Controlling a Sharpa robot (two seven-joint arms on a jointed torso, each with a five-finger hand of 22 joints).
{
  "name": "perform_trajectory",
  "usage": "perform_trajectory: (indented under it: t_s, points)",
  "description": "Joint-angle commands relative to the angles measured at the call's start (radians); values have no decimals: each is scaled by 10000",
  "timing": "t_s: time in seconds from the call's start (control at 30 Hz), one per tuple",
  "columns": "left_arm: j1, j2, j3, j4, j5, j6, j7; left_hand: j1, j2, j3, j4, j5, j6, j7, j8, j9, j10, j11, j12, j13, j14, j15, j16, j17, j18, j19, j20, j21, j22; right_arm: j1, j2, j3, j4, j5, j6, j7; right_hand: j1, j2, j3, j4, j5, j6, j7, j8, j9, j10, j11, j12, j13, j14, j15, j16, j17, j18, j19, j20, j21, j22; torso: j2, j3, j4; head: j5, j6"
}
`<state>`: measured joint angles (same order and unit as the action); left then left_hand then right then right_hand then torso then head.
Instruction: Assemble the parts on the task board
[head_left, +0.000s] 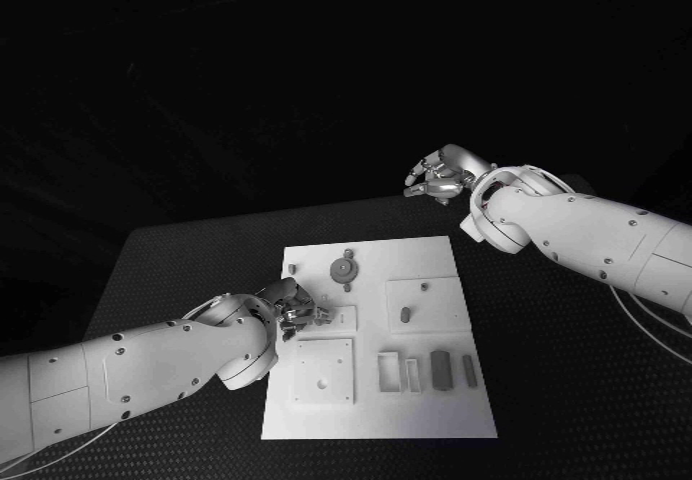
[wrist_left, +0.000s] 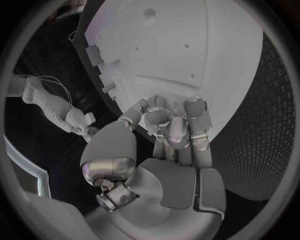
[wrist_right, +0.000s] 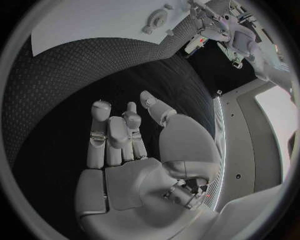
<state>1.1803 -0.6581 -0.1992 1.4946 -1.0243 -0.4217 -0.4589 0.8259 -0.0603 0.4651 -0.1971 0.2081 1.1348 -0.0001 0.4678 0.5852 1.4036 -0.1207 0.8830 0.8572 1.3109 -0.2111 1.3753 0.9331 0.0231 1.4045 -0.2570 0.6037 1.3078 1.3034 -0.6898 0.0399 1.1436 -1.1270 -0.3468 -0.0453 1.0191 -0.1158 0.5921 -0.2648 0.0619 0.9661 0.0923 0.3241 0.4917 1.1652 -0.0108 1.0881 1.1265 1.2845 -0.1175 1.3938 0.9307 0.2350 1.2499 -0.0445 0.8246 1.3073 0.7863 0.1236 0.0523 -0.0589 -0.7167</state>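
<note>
Black textured surface (head_left: 188, 260) carries the white task board (head_left: 378, 420); small grey parts (head_left: 440, 367) lie loose, so assembly is judged barely begun. Left hand (head_left: 293, 308) fingers are curled over the board, their hold impossible to tell; right hand (head_left: 440, 175) hangs far off, fingers half-spread, nothing held.

So the left hand (wrist_left: 172, 132) sits right over the left edge of the white task board (wrist_left: 206, 55), fingers (wrist_left: 177, 131) curled in close together at the board's rim. Can't tell if anything's pinched in there. The board has a few small holes and some raised blocks along one edge. Dark textured tabletop (wrist_left: 262, 140) beside it.
</note>
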Motion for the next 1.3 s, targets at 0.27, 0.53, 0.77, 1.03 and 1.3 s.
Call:
perform_trajectory:
  t_s: [0.27, 0.53, 0.77, 1.03, 1.3]
  points:
    - [1, 20, 24, 13, 112, 28, 81, -110, -34, -12, 51, -26, 865, -125, -40, 0, -93, -1, 13, -11, -116, -117, 47, -18, 78, -5, 10, 37, 177, 2, 32, 5, -18, 14, 117, 54, -98, 3, -57, -1, -33, 78, 97, -5, 20, -23, -2, -25, -1, -35, -15, -58, 15, 268, -16, -80, -53, 167, -5, -8, 214, -22, -3]
    - [3, 21, 26, -12, 139, 206, 38, -87, -57, 1, 45, -49, 852, -124, -47, 1, -98, -2, 12, -17, -124, -120, 53, -34, 88, -9, 5, 33, 177, 2, 31, 5, -9, 14, 141, 56, -104, 2, -60, 1, -33, 79, 96, -6, 22, -23, -3, -25, -2, -35, -15, -58, 16, 268, -15, -80, -53, 167, 3, 1, 210, -16, 0]
    - [5, 3, 31, -2, 202, 191, 71, 476, 308, 192, -454, 499, 851, -109, -42, 34, -93, 9, 33, -43, -154, -108, 117, -124, 100, -5, 24, 56, 190, 2, 32, 5, -17, 14, 171, 58, -108, 2, -60, 3, -33, 79, 96, -6, 24, -23, -3, -25, -2, -35, -16, -58, 16, 268, -14, -80, -54, 168, 5, -1, 212, -12, -20]
    - [6, 12, 37, -55, 275, 166, 100, 827, 491, 451, -683, 715, 839, -95, -61, 38, -95, 30, 33, -74, -168, -92, 143, -195, 97, 2, 49, 59, 183, 1, 50, 5, -26, 14, 181, 64, -112, 5, -61, 5, -33, 80, 95, -6, 26, -23, -4, -24, -2, -35, -17, -58, 17, 268, -13, -80, -55, 169, 5, 1, 212, -7, -33]
    - [22, 43, 63, -234, 275, 373, 8, 933, 465, 519, -730, 650, 809, -79, -77, 42, -108, 44, 21, -96, -182, -80, 145, -230, 95, -6, 60, 52, 180, 1, 43, 5, -22, 14, 186, 62, -137, 20, -64, 26, -33, 83, 94, -7, 31, -22, -5, -23, -3, -33, -18, -58, 18, 268, -7, -80, -55, 170, 1, 2, 212, 7, -61]
